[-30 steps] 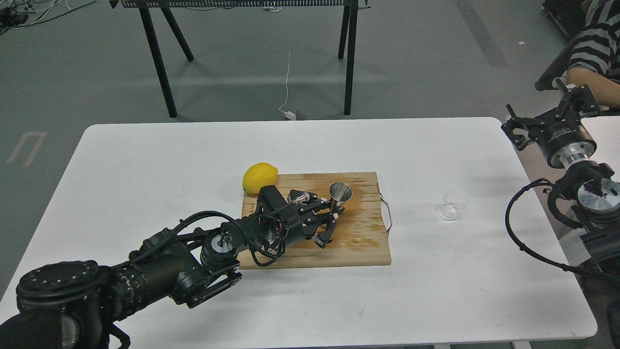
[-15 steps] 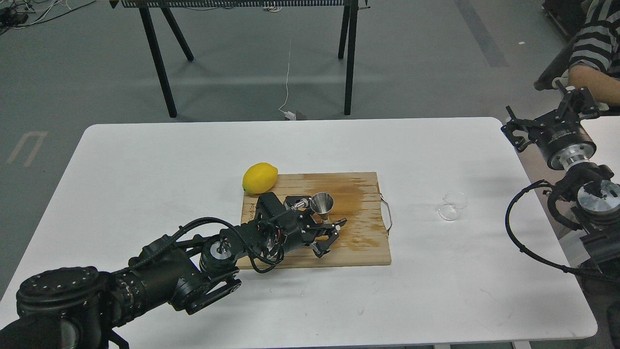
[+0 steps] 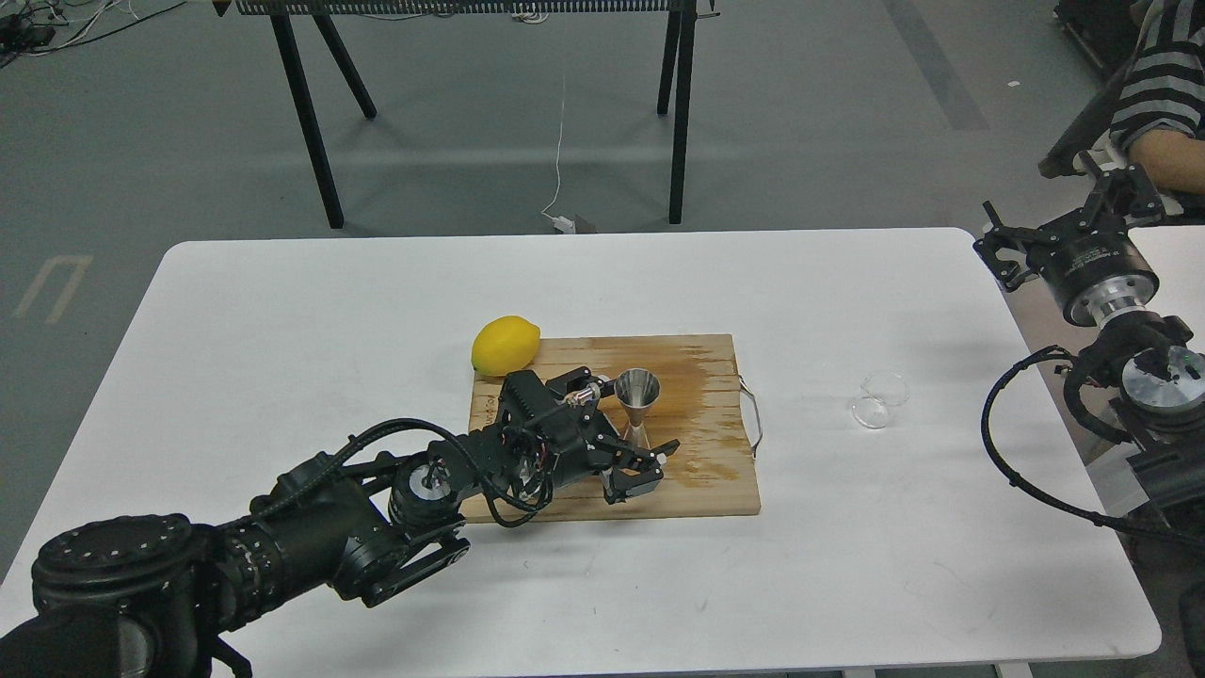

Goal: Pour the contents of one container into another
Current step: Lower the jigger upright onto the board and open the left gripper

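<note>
The steel jigger (image 3: pixel 637 399) stands upright on the wooden cutting board (image 3: pixel 715 485), wide mouth up. My left gripper (image 3: pixel 648 463) reaches in from the lower left and is open beside the jigger's lower cone, one finger (image 3: pixel 665 447) showing just right of its base. The clear glass cup (image 3: pixel 879 400) sits alone on the white table (image 3: pixel 282 311), right of the board, far from both grippers. It shows as two faint rings, so I cannot tell whether it stands or lies tipped. My right gripper (image 3: pixel 1062 222) hangs beyond the table's right edge, fingers spread and holding nothing.
A yellow lemon (image 3: pixel 506 345) rests at the board's back left corner. A dark wet stain covers the board's right half, and a metal handle (image 3: pixel 751 414) sticks out from its right end. A person in a striped shirt (image 3: pixel 1163 75) sits at the far right.
The jigger was tilted to the right in my left gripper a second ago. It has swung upright and moved slightly left and toward me, with the gripper slightly nearer me over the board. The right arm is unchanged.
</note>
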You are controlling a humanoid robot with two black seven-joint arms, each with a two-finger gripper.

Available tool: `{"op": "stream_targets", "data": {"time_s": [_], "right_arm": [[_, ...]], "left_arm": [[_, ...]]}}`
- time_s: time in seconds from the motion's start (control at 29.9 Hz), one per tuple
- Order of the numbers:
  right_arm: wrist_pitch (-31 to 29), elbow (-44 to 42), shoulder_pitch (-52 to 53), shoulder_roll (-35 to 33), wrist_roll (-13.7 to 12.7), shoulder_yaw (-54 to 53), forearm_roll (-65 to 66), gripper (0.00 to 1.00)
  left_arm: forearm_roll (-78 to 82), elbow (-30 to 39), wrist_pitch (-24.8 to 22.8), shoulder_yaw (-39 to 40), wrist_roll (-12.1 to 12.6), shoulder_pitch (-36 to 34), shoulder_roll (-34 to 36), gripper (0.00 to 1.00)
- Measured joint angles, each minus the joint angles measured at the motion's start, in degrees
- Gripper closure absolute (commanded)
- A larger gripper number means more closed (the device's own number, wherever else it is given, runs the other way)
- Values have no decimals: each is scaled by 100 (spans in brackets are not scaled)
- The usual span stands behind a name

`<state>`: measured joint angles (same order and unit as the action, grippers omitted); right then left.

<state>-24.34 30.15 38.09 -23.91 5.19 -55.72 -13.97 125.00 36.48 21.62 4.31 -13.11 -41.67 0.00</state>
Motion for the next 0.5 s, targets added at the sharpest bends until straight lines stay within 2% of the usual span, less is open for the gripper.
{"op": "stream_targets", "data": {"time_s": [0.3,0.5], "right_arm": [[-1,10,0,0,0,0,0,0],[-1,11,-10,0,0,0,0,0]], "left_arm": [[0,5,8,48,-76,-8,0,1],[0,266,18,69,-96,26,0,1]]}}
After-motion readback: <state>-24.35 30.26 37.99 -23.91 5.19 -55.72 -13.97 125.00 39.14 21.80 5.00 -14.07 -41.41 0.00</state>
